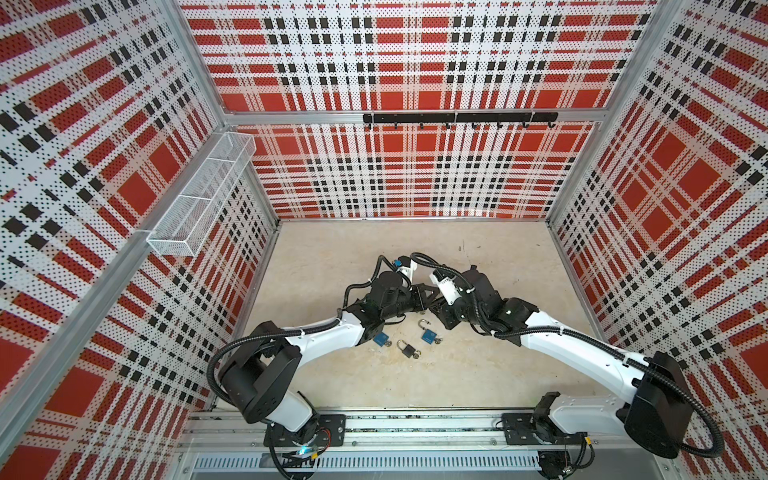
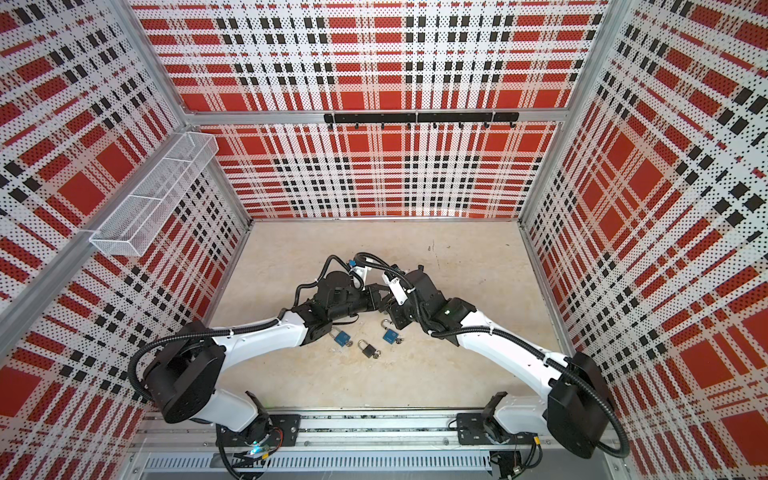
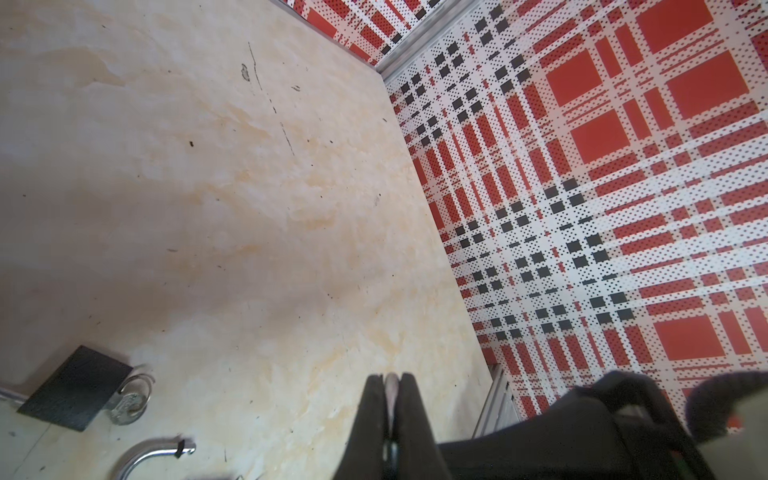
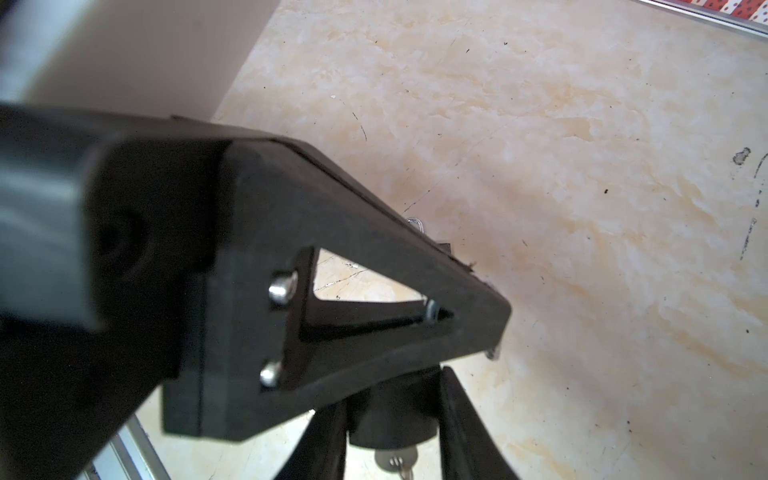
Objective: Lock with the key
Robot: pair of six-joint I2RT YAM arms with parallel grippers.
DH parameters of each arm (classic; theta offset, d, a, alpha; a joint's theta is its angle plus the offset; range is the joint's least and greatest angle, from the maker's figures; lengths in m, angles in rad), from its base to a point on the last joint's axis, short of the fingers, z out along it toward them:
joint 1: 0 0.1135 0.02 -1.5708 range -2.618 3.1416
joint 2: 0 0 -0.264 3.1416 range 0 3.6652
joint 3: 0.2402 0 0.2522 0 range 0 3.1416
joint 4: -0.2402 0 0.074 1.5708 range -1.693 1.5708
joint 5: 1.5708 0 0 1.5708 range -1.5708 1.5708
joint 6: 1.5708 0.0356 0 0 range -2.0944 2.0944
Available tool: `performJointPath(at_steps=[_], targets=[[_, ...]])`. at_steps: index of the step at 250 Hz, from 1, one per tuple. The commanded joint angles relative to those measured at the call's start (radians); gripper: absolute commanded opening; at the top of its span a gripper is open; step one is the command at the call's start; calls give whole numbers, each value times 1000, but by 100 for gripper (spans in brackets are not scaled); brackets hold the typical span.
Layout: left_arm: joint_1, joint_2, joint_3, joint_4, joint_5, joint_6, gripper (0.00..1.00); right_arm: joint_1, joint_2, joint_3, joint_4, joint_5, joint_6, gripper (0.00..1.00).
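My right gripper is shut on a black padlock, with the body between its two fingers. A silver key sticks out of the padlock's underside, on the camera's side. My left gripper is shut on a thin silver piece that looks like this padlock's shackle. One of its fingers hides the top of the padlock in the right wrist view, with bits of silver metal showing past its edges. In both top views the two grippers meet at mid-floor.
Three more padlocks lie on the beige floor just in front of the grippers: a blue one, a black one with its key, and a blue one with its shackle open. Plaid walls enclose the cell, and a mesh basket hangs on the left wall.
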Motion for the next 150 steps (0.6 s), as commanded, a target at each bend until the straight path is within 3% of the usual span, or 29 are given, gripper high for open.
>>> performJointPath(at_steps=[1,15,33,87,150], targets=[[-3,20,-10,41,-20,-12,0,13,-44,25,93,-30,5,37],[-2,22,-5,56,-26,-18,0,12,-48,15,105,-28,17,49],[0,27,8,64,-32,-27,0,10,-66,-9,136,-35,33,56],[-1,10,30,103,-115,-73,0,-25,-178,-62,179,-72,54,65],[-8,-33,22,130,-212,-126,0,-248,-329,-156,284,-379,121,66]])
